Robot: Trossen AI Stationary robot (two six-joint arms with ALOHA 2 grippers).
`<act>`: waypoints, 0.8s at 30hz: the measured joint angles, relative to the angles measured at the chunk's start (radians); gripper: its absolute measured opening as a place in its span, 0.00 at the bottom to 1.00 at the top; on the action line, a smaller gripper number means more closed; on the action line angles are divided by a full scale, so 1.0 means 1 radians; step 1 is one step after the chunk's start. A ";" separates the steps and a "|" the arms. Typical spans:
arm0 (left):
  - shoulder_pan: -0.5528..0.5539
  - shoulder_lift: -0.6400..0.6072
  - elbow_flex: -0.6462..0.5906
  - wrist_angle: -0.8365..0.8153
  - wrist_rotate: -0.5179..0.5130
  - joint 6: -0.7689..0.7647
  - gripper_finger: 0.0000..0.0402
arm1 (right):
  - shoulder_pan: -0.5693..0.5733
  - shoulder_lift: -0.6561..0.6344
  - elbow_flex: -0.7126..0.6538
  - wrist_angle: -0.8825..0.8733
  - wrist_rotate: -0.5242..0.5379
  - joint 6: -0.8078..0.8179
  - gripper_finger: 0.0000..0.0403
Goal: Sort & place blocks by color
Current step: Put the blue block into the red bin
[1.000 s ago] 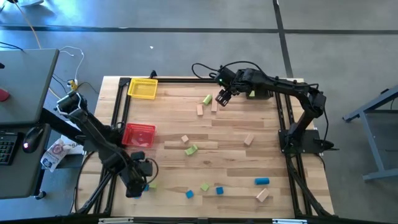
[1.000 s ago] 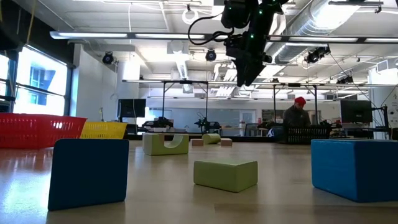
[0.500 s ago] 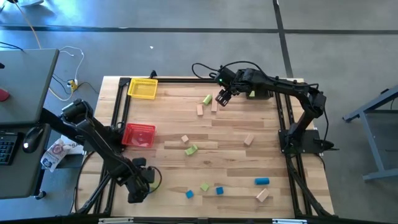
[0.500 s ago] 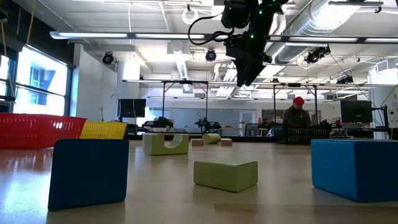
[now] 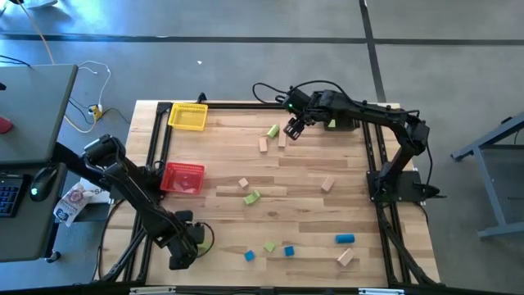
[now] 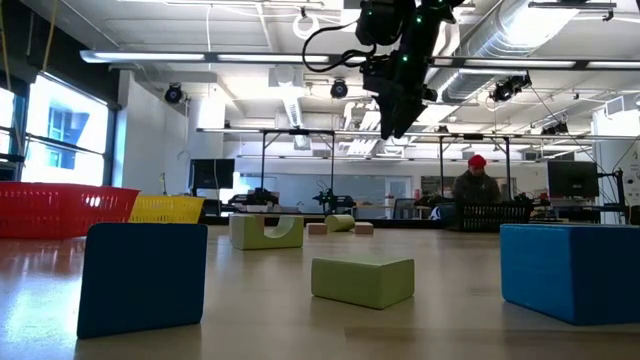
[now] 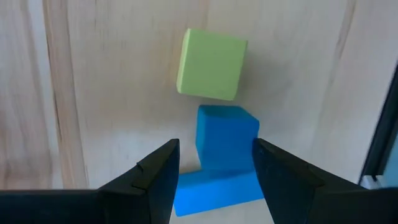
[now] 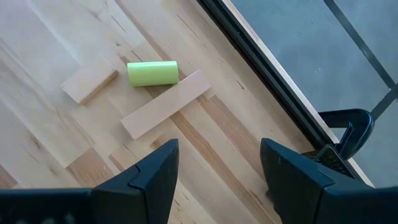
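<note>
Since a second before, the left gripper had come down closer to the table, fingers spread above a blue block. Right gripper unchanged, released.

The worktop was pale planked wood with a faint sheen. The blue block and green block looked matt-painted; the tan bar was bare wood. The fingers were smooth dark plastic.

High view looks straight down on the bench; low view skims it; wrist views hover close above.
</note>
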 joint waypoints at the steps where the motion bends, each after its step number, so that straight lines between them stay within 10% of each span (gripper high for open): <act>1: 0.000 0.006 0.001 0.003 0.005 0.003 0.47 | 0.000 0.000 0.000 0.000 0.000 0.000 0.53; 24: 0.000 0.088 -0.001 0.031 -0.043 0.048 0.34 | 0.000 0.000 0.000 0.000 0.000 0.000 0.53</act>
